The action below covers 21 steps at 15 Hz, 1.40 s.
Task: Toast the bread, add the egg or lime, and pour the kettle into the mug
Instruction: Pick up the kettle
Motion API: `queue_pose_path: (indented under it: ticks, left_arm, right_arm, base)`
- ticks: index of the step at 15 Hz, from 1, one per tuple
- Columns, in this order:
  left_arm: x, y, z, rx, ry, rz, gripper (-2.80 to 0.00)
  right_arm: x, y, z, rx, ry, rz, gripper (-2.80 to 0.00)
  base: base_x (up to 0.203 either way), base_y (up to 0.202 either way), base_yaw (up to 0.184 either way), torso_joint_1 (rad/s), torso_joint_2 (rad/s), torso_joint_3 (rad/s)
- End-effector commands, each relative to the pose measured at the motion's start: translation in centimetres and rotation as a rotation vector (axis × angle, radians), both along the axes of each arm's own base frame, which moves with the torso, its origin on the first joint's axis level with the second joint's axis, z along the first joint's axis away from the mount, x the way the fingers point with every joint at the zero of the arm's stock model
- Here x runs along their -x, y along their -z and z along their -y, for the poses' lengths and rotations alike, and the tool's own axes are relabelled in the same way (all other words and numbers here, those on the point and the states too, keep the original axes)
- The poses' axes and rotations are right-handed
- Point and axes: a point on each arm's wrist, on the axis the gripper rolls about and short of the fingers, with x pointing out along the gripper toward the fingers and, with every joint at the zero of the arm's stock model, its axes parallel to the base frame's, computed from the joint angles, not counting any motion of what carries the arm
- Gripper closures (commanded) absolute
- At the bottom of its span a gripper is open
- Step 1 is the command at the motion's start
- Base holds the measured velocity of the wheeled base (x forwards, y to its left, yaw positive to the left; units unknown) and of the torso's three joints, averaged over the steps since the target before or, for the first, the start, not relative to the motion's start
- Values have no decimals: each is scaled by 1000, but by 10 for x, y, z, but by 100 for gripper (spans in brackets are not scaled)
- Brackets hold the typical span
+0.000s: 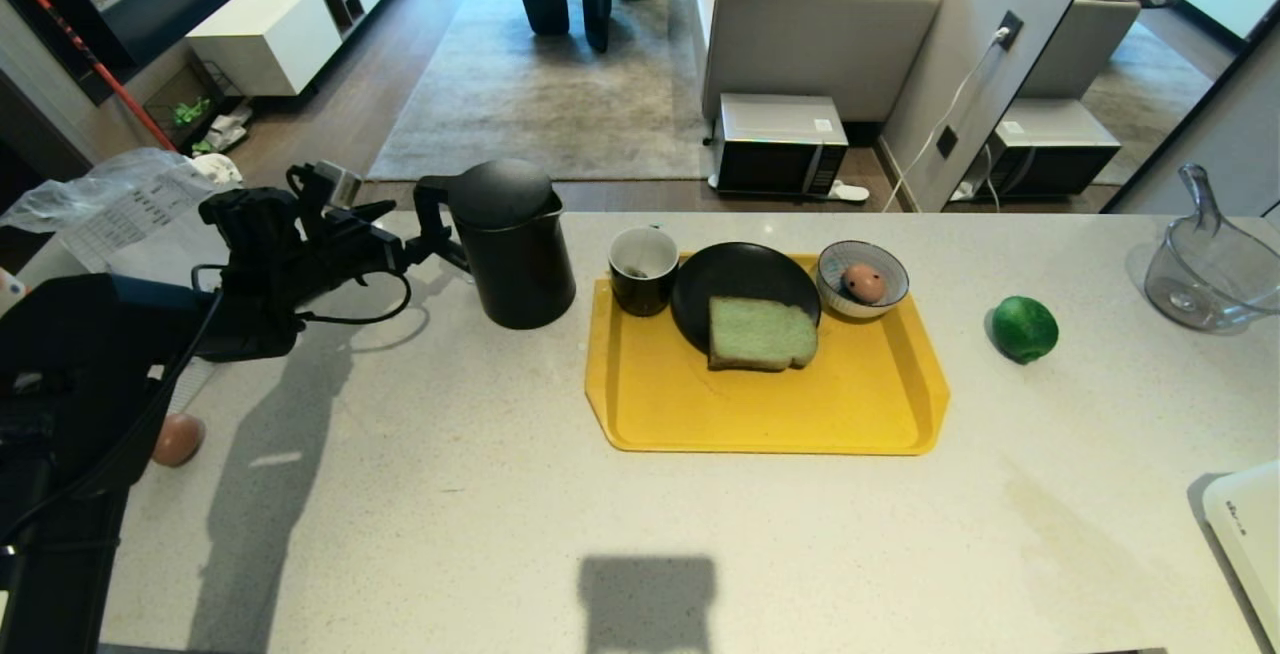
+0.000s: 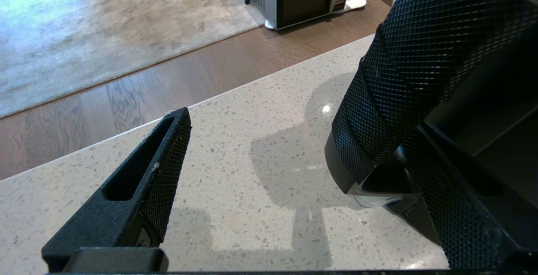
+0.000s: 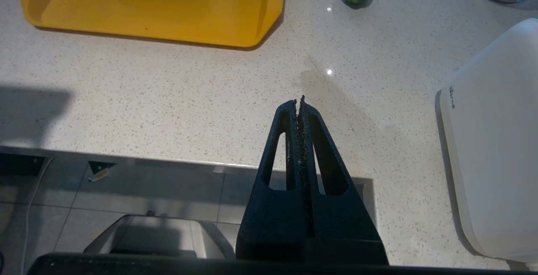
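The black kettle [image 1: 512, 244] stands on the counter left of the yellow tray [image 1: 760, 414]. My left gripper [image 1: 408, 234] is open beside its handle. In the left wrist view the left gripper [image 2: 281, 111] has only bare counter between its fingers [image 2: 147, 191], and the kettle's foot [image 2: 341, 165] shows past the other one. On the tray stand the mug [image 1: 642, 269], the bread [image 1: 760, 334] on a black plate [image 1: 740, 274], and the egg [image 1: 863, 283] in a striped bowl [image 1: 893, 279]. The lime [image 1: 1024, 328] lies right of the tray. My right gripper [image 3: 299, 100] is shut and empty over the counter's near edge.
A glass jug [image 1: 1210, 269] stands at the far right and a white appliance [image 1: 1245, 524] at the near right corner. A plain brown egg [image 1: 178, 439] lies under my left arm. Crumpled plastic and paper [image 1: 120, 199] lie at the far left. The counter's far edge drops to the floor.
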Motion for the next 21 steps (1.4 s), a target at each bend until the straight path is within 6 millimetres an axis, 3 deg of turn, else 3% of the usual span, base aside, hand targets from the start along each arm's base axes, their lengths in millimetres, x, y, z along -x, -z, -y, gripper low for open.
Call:
queue_pose_path:
  ticks: [1,21]
  left_arm:
    - [1,-2,0,-3,-2,9,-280]
    - [6,-20,2,-4,-15,69,-280]
  right_arm:
    - [0,0,0,0,-1,-1,0]
    - [0,0,0,0,-1,0,0]
  base:
    - [0,0,0,0,0,0]
    - [0,0,0,0,0,0]
